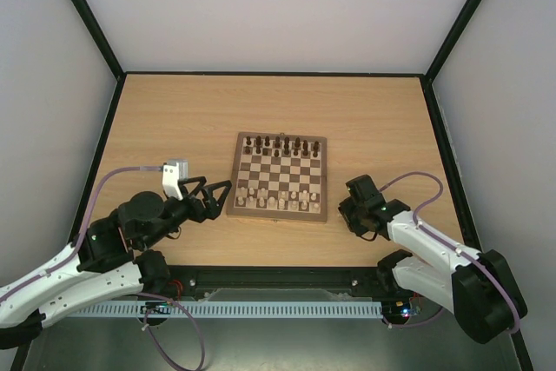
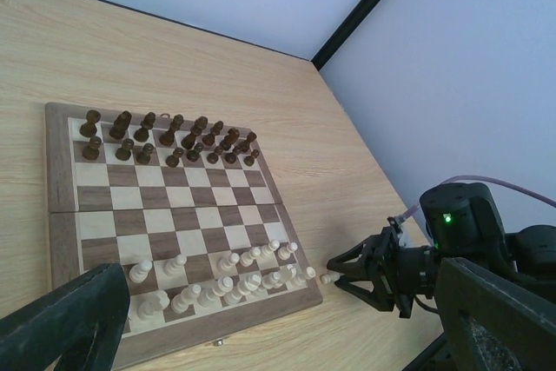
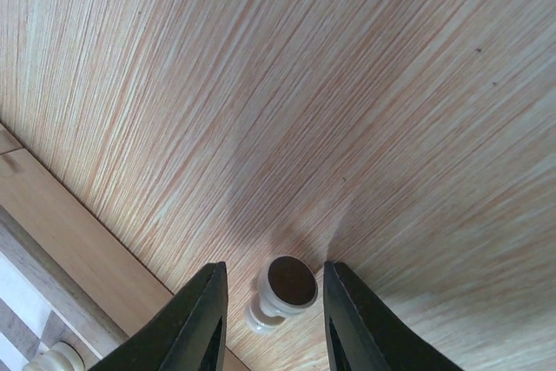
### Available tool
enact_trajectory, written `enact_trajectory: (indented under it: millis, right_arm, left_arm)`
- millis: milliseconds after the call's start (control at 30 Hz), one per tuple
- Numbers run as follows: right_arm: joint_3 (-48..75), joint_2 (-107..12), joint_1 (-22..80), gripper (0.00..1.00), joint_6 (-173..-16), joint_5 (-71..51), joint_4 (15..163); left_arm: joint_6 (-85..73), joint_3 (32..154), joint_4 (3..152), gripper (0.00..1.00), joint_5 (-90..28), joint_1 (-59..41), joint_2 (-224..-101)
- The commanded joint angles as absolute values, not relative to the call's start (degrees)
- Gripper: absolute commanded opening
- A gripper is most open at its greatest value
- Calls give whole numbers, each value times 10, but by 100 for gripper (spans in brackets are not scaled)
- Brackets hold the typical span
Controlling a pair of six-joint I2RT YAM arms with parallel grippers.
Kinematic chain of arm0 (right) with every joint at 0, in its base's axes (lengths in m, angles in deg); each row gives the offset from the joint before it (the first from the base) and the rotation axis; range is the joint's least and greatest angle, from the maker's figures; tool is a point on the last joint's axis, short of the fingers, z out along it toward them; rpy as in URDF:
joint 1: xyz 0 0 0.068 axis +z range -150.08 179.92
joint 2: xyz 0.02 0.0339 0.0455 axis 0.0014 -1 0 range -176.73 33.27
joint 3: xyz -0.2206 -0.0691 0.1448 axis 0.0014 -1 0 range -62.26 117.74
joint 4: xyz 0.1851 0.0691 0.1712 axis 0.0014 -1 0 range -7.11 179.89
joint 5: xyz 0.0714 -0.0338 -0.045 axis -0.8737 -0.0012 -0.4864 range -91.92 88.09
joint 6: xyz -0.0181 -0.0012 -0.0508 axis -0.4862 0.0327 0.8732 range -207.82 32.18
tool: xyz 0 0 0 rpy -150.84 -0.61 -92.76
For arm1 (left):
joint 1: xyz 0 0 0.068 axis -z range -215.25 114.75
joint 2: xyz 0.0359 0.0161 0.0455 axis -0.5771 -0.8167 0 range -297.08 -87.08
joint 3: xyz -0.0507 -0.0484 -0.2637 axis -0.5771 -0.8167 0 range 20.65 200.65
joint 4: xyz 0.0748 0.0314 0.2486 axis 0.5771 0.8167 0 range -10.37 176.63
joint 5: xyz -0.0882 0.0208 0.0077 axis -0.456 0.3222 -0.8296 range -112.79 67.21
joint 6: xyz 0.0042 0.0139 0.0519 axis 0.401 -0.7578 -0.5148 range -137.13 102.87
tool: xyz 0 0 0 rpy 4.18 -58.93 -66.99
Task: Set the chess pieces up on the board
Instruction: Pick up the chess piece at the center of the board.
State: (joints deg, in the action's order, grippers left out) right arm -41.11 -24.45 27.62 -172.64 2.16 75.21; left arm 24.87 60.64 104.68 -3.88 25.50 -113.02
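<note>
Your board (image 1: 280,176) sits mid-bench (image 1: 174,119), with chess pieces (image 1: 280,142) along its far and near rows. One pale piece (image 3: 289,284) lies off its near right corner inside the right claw (image 3: 272,274), which is narrowed but seemingly not touching it. The left claw (image 1: 217,197) gapes wide. Pale walls (image 1: 278,6) surround the bench.

This is a robotics lab test cell rather than a home or an office. A wood-grain desk (image 1: 174,119) is boxed in by plain white panels (image 1: 278,6) held in black frame bars (image 1: 85,15). Two white-and-black robot arms, the left arm (image 1: 61,280) and the right arm (image 1: 434,245), are bolted side by side at the desk's near edge. Just below them a slotted white cable duct (image 1: 261,310) runs along a metal rail. Lilac cables (image 1: 413,174) loop off the arms. A small white box (image 1: 175,173) rides the left wrist, and a green status light (image 2: 447,218) glows on the right one. A chess board (image 1: 280,175) lies mid-desk.
</note>
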Motion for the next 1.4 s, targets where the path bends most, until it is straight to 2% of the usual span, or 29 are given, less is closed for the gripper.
enact_trajectory:
  millis: [0, 367, 500, 633, 1367]
  right_arm:
    - [-424, -242, 272, 32, -1757, 41, 683]
    - [-428, -235, 272, 29, -1785, 62, 664]
    - [-430, -254, 272, 30, -1785, 49, 675]
    - [-425, -262, 272, 35, -1783, 37, 678]
    - [-443, -285, 272, 34, -1833, 11, 713]
  left_arm:
    - [238, 603, 1051, 99, -31, 255, -1122]
    - [231, 605, 1049, 99, -44, 255, -1117]
    - [229, 605, 1049, 99, -47, 255, -1117]
    - [228, 604, 1051, 99, -48, 256, -1113]
    - [225, 593, 1053, 99, -68, 255, -1086]
